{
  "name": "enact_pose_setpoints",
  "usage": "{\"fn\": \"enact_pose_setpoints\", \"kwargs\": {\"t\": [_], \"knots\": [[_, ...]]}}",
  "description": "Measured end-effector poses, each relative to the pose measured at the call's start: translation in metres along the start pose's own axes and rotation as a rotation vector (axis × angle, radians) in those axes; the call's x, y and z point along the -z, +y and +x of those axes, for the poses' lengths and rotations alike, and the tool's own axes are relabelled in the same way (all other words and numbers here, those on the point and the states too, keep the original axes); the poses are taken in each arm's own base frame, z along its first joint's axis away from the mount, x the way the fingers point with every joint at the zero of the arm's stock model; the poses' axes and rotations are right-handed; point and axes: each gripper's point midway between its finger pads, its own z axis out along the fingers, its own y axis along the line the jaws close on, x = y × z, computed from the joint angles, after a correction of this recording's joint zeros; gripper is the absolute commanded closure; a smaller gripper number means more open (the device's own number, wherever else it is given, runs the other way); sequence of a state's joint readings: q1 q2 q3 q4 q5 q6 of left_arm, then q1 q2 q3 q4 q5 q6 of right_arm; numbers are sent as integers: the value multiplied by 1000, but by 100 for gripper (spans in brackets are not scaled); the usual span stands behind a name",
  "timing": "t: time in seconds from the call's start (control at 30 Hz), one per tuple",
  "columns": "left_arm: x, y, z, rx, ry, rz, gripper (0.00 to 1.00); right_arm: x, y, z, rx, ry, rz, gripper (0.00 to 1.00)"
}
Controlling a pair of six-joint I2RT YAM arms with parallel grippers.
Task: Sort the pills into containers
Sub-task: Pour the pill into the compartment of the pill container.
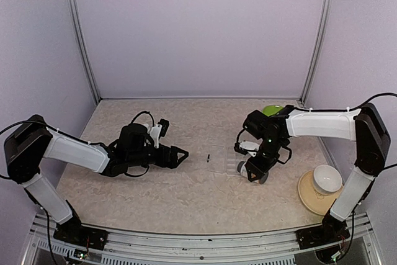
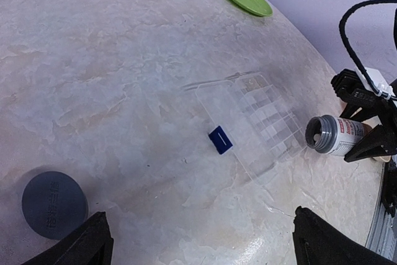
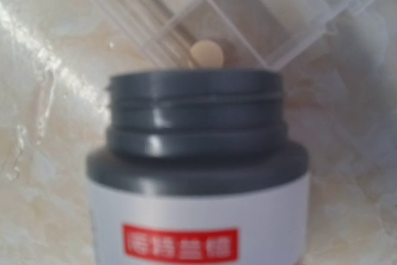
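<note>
Where the containers lie: the clear pill box (image 2: pixel 263 119) sits flat on the worktop (image 1: pixel 186 197) between the two arms. Its row of small compartments is on the side toward the right arm, and a flat clear panel, seemingly the opened lid, is on the side toward the left arm.
Dark blue piece (image 2: pixel 220 139): lies at the outer edge of that panel, outside the compartments; whether it rests on plastic or on the worktop cannot be told.
Tan round tablet (image 3: pixel 206 53): shows in the right wrist view just past the bottle's rim, in or over an end compartment; which of the two cannot be told.
Right gripper (image 1: pixel 253 170): closed around a white bottle (image 2: pixel 338 136) with a red label and a grey threaded neck. The bottle is tipped on its side, uncapped, with its mouth at the box's near end.
Left gripper (image 1: pixel 181 153): jaws spread wide and holding nothing, pointed toward the box but apart from it; its fingers (image 2: pixel 93 243) frame the bottom of the left wrist view.
Grey round cap (image 2: pixel 54 205): lies flat on the worktop, well apart from the box.
Green plate (image 1: pixel 271 110): at the far side, behind the right arm.
White bowl (image 1: pixel 327 179): stands on a tan plate (image 1: pixel 308 195) at the right edge.
</note>
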State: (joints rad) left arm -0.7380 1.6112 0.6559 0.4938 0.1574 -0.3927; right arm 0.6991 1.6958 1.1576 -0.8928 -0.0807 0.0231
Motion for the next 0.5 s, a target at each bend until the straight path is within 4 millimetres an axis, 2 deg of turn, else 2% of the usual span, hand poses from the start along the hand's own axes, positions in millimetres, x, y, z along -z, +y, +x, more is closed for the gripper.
{"fn": "enact_pose_setpoints", "kwargs": {"t": [0.5], "knots": [[0, 0, 0, 0, 0, 0, 1, 3, -3, 2, -5, 54, 15, 84]]}}
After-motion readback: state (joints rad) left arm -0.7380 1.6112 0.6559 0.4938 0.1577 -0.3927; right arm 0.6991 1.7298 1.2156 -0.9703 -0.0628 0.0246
